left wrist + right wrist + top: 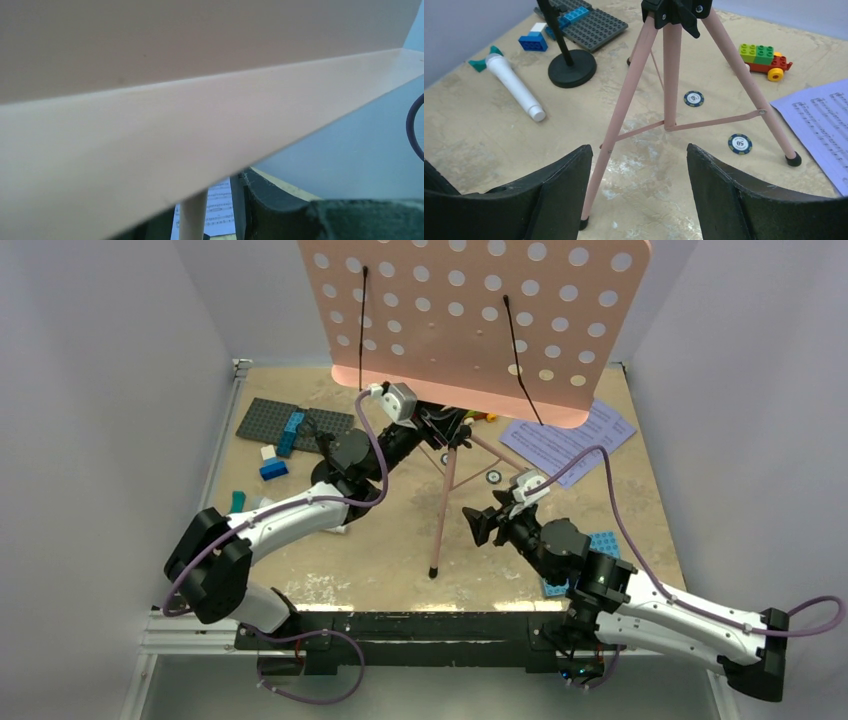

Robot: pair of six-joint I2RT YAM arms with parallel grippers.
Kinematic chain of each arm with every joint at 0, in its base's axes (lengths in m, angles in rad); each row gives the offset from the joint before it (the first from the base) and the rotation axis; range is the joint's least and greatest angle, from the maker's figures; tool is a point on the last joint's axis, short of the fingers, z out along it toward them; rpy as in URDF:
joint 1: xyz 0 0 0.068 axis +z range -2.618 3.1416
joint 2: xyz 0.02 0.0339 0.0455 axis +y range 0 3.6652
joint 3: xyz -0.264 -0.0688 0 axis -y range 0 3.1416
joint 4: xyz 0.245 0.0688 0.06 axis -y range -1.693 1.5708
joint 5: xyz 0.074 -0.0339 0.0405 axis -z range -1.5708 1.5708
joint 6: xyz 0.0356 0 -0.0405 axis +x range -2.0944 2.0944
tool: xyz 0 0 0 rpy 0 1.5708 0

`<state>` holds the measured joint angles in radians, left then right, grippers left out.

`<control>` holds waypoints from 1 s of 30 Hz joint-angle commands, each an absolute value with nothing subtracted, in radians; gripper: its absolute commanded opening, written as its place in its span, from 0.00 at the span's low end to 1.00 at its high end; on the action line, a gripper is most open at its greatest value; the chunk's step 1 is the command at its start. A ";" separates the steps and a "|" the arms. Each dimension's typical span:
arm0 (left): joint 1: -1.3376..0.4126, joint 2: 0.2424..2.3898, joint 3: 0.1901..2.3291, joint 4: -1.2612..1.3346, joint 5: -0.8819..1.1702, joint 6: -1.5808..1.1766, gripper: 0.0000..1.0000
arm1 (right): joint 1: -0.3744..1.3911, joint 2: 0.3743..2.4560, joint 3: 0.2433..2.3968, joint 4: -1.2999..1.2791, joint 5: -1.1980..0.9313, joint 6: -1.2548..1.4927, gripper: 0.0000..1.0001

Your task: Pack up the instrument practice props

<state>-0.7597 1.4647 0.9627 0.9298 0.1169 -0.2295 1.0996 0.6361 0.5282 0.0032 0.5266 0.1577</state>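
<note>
The pink music stand stands mid-table on its tripod, and its hole-dotted desk [470, 310] fills the top of the overhead view. My left gripper [445, 430] is just under the desk at the tripod hub. In the left wrist view a pink tube [192, 217] runs between its fingers [270, 210], with a gap on one side, so it is open. My right gripper [478, 525] is open and empty, facing the near tripod leg [616, 135]. The lavender sheet-music pages [565, 435] lie at the back right. The microphone [514, 85] and the black mic stand base [572, 67] are at the left.
A grey studded plate [280, 420] with blue bricks lies at the back left, and a blue plate [603, 543] lies under my right arm. A brick toy car [764, 57] and two blue chips [740, 144] lie around the tripod legs. Walls close in on three sides.
</note>
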 commanded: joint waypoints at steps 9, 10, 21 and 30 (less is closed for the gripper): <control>-0.802 1.541 0.939 1.150 0.117 0.024 0.40 | 1.101 0.543 0.496 -0.037 0.495 0.285 0.73; -0.804 1.544 0.940 1.153 0.115 0.046 0.40 | 1.100 0.540 0.493 -0.040 0.495 0.290 0.73; -0.827 1.555 0.958 1.193 0.089 0.187 0.30 | 1.100 0.506 0.465 -0.055 0.490 0.311 0.73; -0.847 1.538 0.990 1.219 0.072 0.200 0.46 | 1.100 0.490 0.459 -0.064 0.488 0.321 0.72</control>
